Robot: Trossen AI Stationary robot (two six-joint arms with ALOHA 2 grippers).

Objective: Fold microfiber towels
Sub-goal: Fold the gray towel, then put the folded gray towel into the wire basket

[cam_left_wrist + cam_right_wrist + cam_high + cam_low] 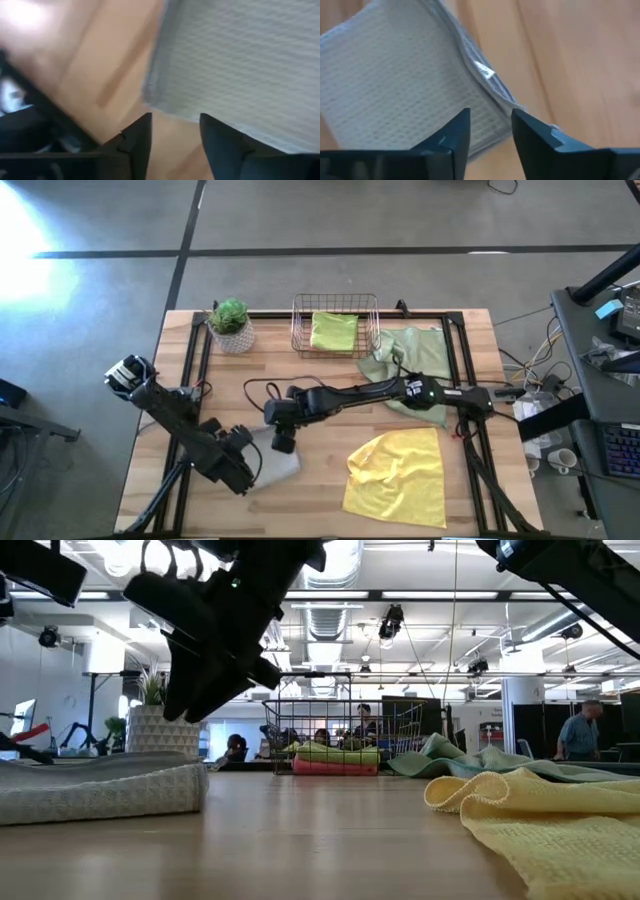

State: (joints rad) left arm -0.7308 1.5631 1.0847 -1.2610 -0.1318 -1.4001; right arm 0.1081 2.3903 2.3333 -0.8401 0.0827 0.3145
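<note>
A folded grey towel (280, 462) lies flat on the wooden table (330, 500), near its front left. My left gripper (172, 120) hangs open just outside the towel's left edge. My right gripper (490, 112) hangs open above its far corner (495, 95). Neither has anything between its fingers. A crumpled yellow towel (400, 475) lies at the front right, and a pale sage green towel (412, 365) lies bunched at the back right. A lime green towel (335, 332) sits in the wire basket (300, 320) on top of a pink one (335, 769).
A small potted plant (232, 328) stands at the back left, beside the basket. Black rails (195, 370) run along the table's left, right and far sides. Bare wood lies between the grey and yellow towels. People show in the room beyond the table.
</note>
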